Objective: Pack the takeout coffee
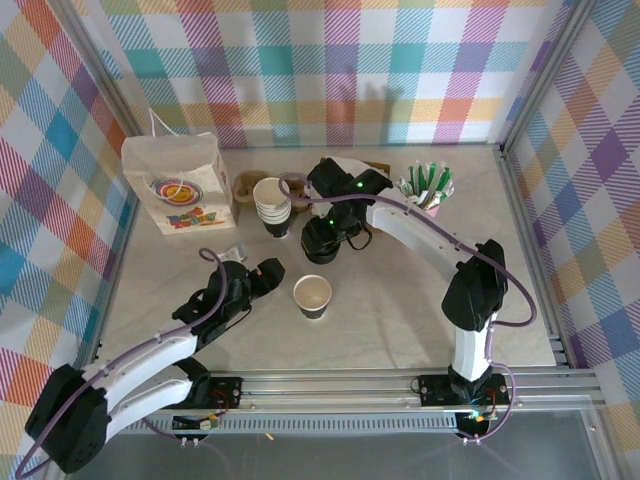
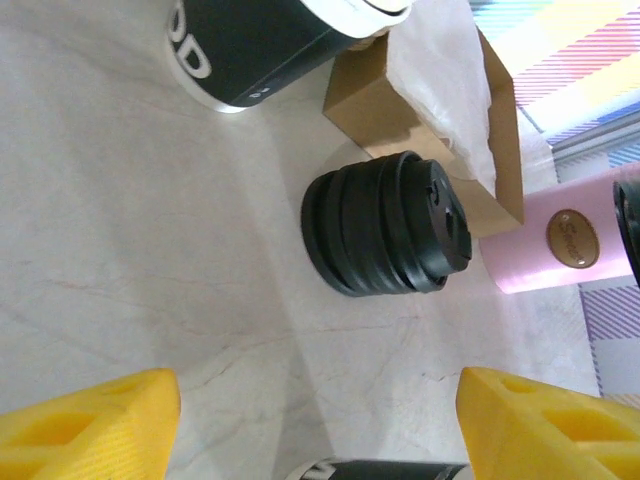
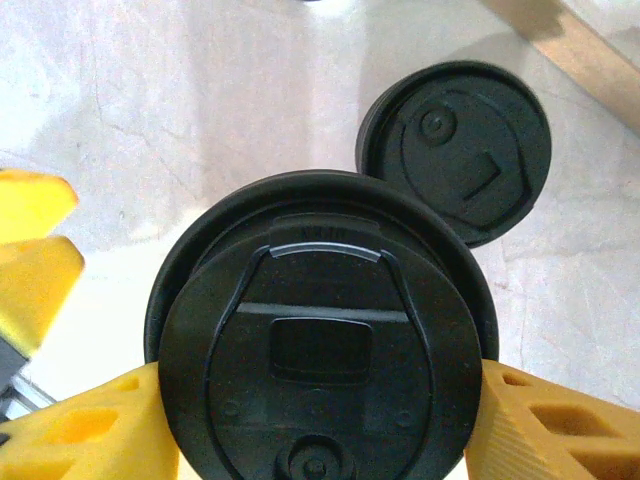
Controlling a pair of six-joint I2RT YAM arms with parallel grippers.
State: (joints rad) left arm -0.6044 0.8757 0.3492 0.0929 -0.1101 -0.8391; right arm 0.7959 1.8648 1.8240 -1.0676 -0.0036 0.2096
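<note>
Gripping the black lid, your right end effector should carry it level to the lidless coffee cup, pressing evenly; your left end effector sits released.

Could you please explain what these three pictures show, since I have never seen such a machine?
The left arm and right arm are robots bolted to a table's near edge. One picture looks down from above; the other two come from wrist cameras, so the yellow fingers belong to the arms. On the table: a white paper bag, a stack of cups, a lidless paper cup, a pile of black lids, a napkin box, a pink cup. The right gripper clamps one black lid; the left gripper is open and empty.
</note>
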